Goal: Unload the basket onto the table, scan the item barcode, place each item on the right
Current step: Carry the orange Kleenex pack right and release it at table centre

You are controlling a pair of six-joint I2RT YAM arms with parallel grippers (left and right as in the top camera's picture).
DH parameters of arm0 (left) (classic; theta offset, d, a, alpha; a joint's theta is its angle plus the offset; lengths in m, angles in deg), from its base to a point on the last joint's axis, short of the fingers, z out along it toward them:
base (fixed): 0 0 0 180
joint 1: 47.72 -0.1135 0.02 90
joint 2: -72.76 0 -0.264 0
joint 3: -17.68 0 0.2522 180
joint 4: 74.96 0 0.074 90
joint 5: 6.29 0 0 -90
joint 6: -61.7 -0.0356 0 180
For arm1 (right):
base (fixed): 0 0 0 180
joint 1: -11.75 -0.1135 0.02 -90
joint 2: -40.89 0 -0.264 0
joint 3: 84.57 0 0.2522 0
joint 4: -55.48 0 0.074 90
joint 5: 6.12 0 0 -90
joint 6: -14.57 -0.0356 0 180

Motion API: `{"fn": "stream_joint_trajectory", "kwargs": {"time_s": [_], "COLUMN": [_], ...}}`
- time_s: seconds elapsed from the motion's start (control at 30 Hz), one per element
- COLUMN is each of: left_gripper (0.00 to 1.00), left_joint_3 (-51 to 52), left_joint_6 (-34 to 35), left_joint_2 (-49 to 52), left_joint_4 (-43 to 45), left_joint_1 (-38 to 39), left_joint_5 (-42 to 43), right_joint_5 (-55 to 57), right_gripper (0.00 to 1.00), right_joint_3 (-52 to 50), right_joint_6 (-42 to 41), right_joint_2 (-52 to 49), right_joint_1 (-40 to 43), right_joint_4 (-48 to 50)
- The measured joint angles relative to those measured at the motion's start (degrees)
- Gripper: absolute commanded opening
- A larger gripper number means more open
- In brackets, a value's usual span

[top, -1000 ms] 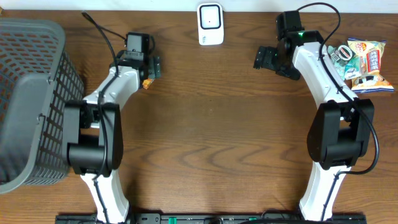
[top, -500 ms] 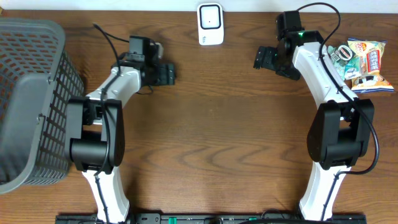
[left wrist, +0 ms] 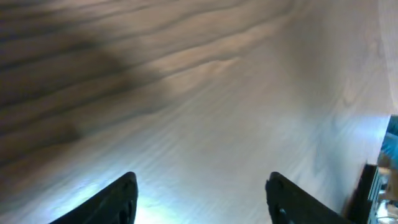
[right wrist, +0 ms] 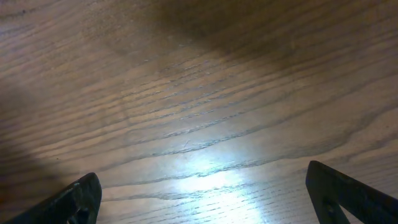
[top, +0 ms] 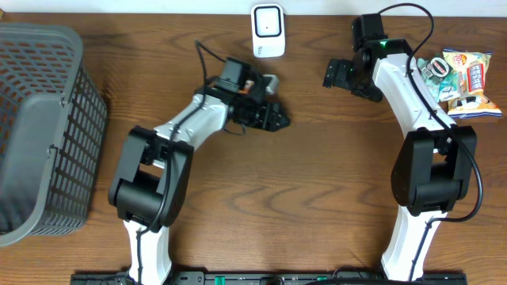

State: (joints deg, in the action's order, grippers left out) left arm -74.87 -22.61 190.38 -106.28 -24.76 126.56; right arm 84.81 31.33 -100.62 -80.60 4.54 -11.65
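Two grippers empty: left gripper [top: 275,120] jaws parted above table [top: 317,190] near scanner [top: 268,30]; right gripper [top: 333,74] jaws spread wide.

Overhead: bright, even, sharp except the motion-blurred left arm; only faint soft shadows on the tabletop [top: 301,182].
Left wrist: heavy blur, grain smeared; washed-out glare lower centre and right, dark shadow upper left.
Right wrist: grain in focus; glare patch bottom centre, shadow along top and lower left.
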Motion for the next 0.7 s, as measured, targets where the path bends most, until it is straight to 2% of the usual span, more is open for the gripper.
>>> {"fn": "stream_joint_trajectory", "kwargs": {"time_s": [0.1,0.37,0.4,0.57,0.6,0.7], "left_gripper": [0.63,0.64,0.68,0.71,0.73,0.73], "left_joint_3": [0.00,-0.35,-0.35,-0.35,-0.35,-0.33], "left_joint_6": [0.02,0.00,0.00,0.02,0.02,0.04], "left_joint_2": [-3.56,-12.33,-11.96,-7.32,-5.77,-1.46], "left_joint_4": [0.07,1.01,1.01,1.31,1.62,3.72], "left_joint_1": [0.76,-4.85,-5.92,-8.52,-8.50,-8.22], "left_joint_5": [-5.03,-30.10,-31.63,-35.32,-35.47,-34.64], "right_joint_5": [-0.02,0.00,-0.02,0.00,-0.02,0.00], "right_gripper": [0.99,0.99,0.99,0.99,0.99,0.99], "right_joint_3": [0.00,0.00,0.00,0.00,0.00,0.00], "right_joint_6": [0.00,0.00,0.02,0.00,0.02,0.02], "right_joint_2": [0.00,0.00,0.00,0.00,0.00,0.00], "right_joint_1": [0.00,0.00,0.00,0.00,0.00,0.00], "right_joint_4": [0.00,0.00,0.00,0.00,0.00,0.02]}}
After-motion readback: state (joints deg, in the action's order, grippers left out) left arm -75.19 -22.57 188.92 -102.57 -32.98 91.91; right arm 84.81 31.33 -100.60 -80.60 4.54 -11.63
